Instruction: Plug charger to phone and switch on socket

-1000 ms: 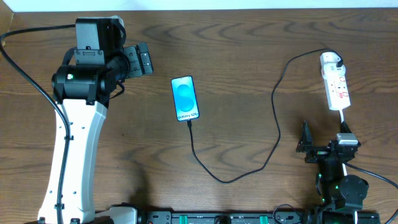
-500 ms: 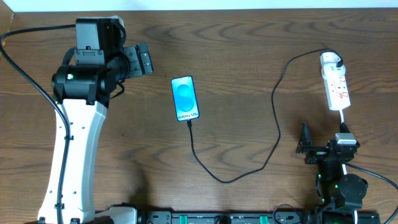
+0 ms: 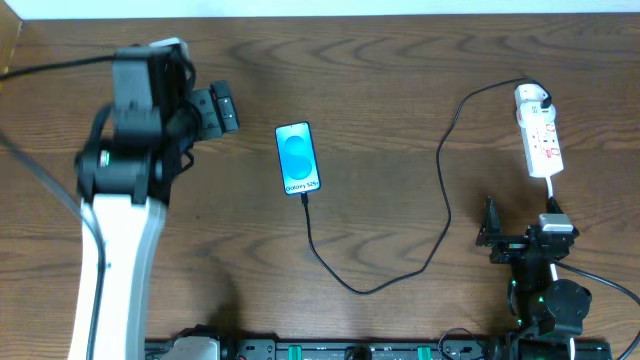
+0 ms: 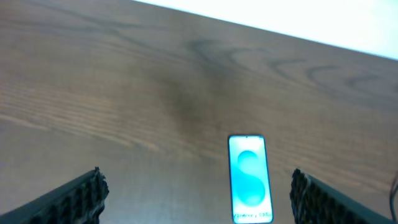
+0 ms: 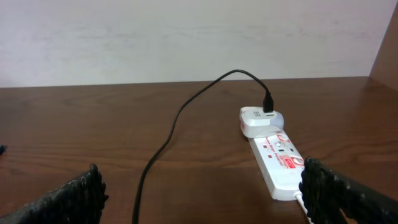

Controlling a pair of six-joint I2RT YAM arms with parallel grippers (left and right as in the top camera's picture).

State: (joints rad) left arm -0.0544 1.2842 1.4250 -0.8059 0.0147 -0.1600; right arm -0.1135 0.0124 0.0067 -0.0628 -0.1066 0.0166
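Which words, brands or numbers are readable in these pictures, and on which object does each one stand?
"Galaxy S25+": dark text at the lower end of the phone screen, just legible in the overhead view and blurred in the left wrist view.
Red markings on the socket: too small to read.
No other text is readable.

The phone (image 3: 298, 157) lies right of the left gripper (image 3: 222, 108); the charger (image 3: 445, 195) loops to the socket (image 3: 541, 140), ahead of the right gripper (image 3: 520, 226).
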